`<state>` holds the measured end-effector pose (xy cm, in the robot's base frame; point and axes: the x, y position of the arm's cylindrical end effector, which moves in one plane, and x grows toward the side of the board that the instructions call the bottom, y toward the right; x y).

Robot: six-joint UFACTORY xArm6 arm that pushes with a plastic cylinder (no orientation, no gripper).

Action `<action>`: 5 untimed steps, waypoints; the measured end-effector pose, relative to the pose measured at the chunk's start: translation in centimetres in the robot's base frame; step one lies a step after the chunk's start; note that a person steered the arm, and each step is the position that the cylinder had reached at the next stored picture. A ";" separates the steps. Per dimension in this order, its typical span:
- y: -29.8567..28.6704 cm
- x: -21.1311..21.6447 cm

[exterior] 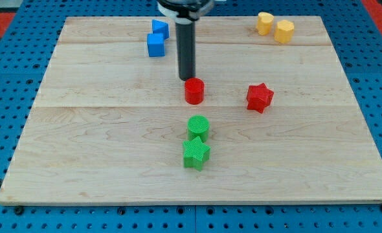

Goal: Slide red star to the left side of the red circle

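The red star (259, 97) lies on the wooden board right of centre. The red circle (194, 90) stands near the board's middle, about a hundred pixels to the star's left. My tip (187, 78) is at the end of the dark rod, just above and slightly left of the red circle, close to it or touching its upper edge. The tip is well left of the red star.
A green circle (198, 127) and a green star (196, 153) sit below the red circle. Two blue blocks (157, 39) lie at the top left of the rod. Two yellow blocks (274, 26) lie at the top right. The board (81, 142) is ringed by blue pegboard.
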<state>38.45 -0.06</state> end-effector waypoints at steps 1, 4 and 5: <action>1.1 2.5; 19.0 -2.9; 26.6 0.5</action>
<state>38.97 26.57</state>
